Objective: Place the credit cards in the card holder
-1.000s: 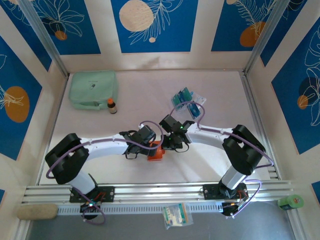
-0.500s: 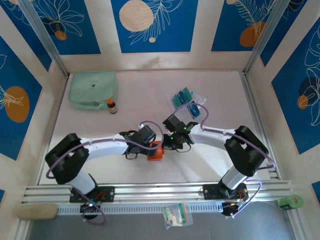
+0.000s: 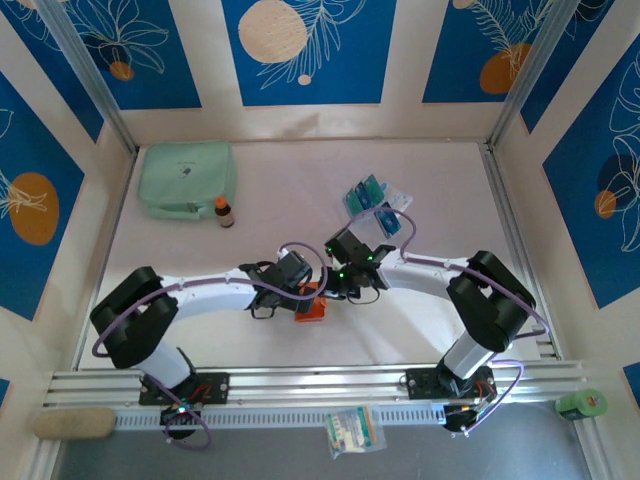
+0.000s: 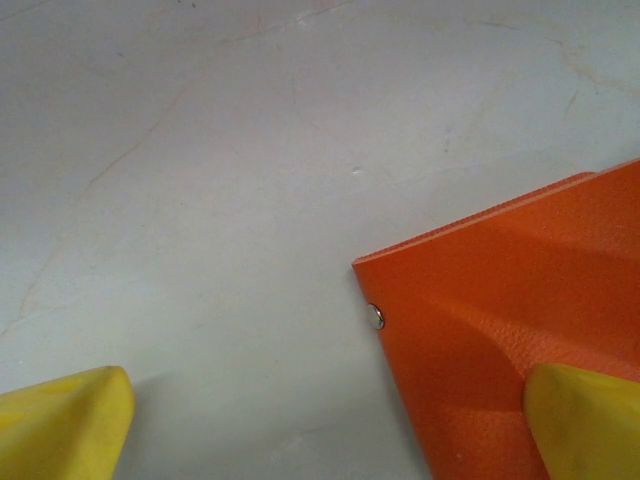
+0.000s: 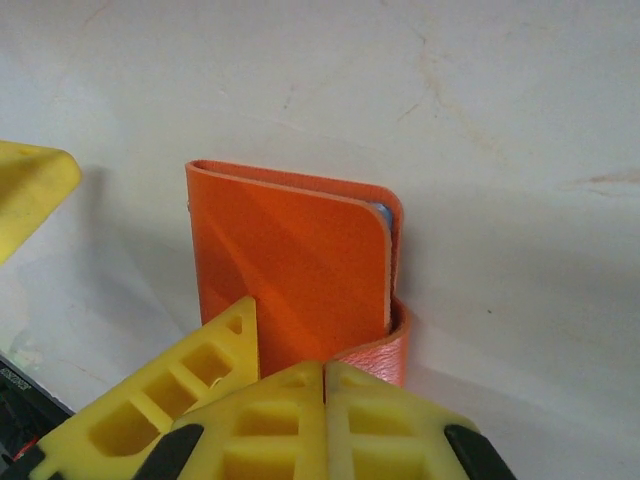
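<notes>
The card holder [image 5: 285, 255] is seen lying folded shut on the pale table [image 3: 400, 335] near the middle of the workspace, between the 2 wrists. Its orange cover is turned upward, and a small metal stud [image 4: 376, 317] is set at 1 edge. In the right wrist view a thin pale-blue edge is glimpsed inside the fold at the top right corner; whether it is a card cannot be told. The right gripper [image 5: 325, 372] is closed, its 2 yellow fingers pinched on the thin flap of the card holder. Its tips are placed over the near edge of the orange cover. The left gripper [image 4: 325, 390] is spread wide and nothing is clasped. 1 of its fingers is set over the orange cover at the holder's side, and the other is held above bare table well to the side. The credit cards [image 3: 372, 193], teal and blue, are gathered in a small heap farther back and to the right, well apart from the card holder and from both grippers. A mint-green pouch [image 3: 187, 178] is placed at the back left, and a small brown bottle [image 3: 224, 211] is stood just beside its front right corner. A sachet packet [image 3: 355, 430] is laid in front of the rail, between the 2 arm bases.
</notes>
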